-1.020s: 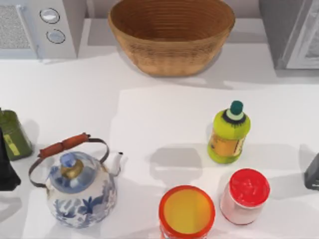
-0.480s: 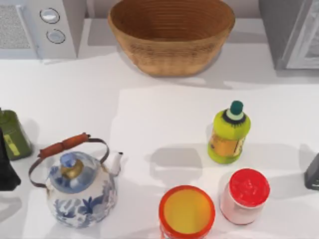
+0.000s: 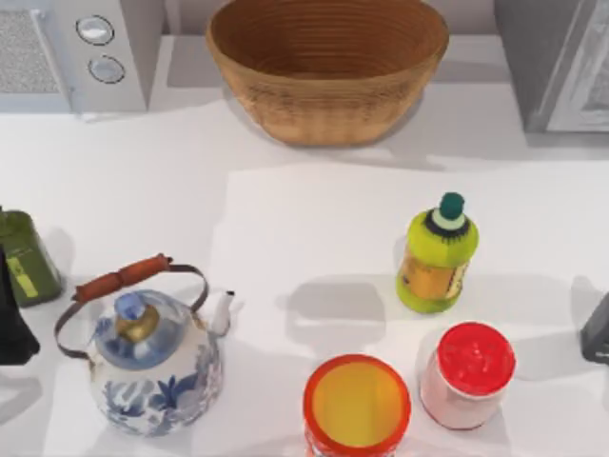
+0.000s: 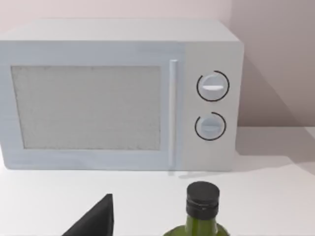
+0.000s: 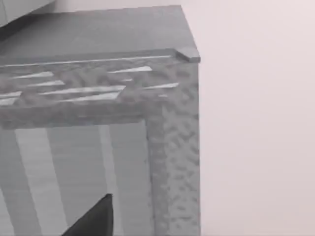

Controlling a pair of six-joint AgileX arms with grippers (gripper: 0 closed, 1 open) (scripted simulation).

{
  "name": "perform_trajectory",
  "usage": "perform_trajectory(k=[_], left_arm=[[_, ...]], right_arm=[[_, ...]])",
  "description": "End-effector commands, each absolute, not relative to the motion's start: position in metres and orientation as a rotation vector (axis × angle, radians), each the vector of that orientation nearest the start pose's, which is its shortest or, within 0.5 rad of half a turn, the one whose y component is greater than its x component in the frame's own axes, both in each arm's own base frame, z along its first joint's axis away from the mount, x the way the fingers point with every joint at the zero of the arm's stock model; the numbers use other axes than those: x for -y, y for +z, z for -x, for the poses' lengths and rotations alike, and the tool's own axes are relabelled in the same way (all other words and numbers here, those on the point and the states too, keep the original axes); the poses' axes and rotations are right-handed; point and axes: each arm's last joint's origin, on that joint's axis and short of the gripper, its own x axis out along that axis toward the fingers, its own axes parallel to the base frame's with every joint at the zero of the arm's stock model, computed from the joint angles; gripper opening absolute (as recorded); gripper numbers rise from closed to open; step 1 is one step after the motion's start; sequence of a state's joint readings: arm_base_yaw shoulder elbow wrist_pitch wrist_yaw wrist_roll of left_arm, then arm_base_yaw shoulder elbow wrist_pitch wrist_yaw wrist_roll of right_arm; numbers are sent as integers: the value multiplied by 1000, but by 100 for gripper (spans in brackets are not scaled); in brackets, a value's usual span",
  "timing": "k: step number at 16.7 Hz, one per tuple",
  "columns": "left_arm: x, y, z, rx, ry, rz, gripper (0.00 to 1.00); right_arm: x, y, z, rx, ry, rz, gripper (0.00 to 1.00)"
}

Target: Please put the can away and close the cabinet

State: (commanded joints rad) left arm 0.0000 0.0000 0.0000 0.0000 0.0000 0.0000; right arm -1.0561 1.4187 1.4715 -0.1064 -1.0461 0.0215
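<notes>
At the front edge of the surface (image 3: 285, 219), in the middle, stands the can (image 3: 357, 405) with its orange rim and yellow top, upright and held by nothing. The cabinet (image 3: 552, 57) sits at the far right corner, well apart from it. Your right gripper (image 3: 598, 328) hangs at the right edge, its wrist camera facing the cabinet's corner. Your left gripper (image 3: 11, 319) is parked at the left edge beside a green bottle (image 3: 27, 255). You cannot tell from these views whether either gripper is released or clenched. You also cannot tell how far the cabinet door stands open.

The task looks barely begun, so the risks all lie ahead. The jar (image 3: 466, 373) with the red lid stands just beside the can on its right, between it and your right gripper. Come in low from that side and you will likely clip the jar or close on it by mistake. The yellow bottle (image 3: 436, 255) stands near, behind both, on the straight line to the cabinet. It is tall and narrow, so a carried can swung low could topple it. The kettle (image 3: 152, 362) crowds the can's left, leaving little room for a wide approach. Come down from above and lift well clear before you cross.
</notes>
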Motion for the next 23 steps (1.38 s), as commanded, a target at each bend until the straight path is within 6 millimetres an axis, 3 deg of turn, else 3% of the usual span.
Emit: perform_trajectory(k=[3,5,7,13,16,19,23], left_arm=[[1,160,-106,0,0,0,100],[1,160,-106,0,0,0,100],[1,160,-106,0,0,0,100],[1,160,-106,0,0,0,100],[1,160,-106,0,0,0,100],[1,160,-106,0,0,0,100],[1,160,-106,0,0,0,100]], right_arm=[[225,479,-167,-25,6,-34,100],[208,500,-158,-13,6,-13,100],[200,509,-154,-7,5,-2,100],[201,508,-156,-9,3,-6,100],[194,505,-176,-22,5,-20,100],[176,498,-210,-53,-5,-41,100],[120,485,-263,-124,-15,-50,100]])
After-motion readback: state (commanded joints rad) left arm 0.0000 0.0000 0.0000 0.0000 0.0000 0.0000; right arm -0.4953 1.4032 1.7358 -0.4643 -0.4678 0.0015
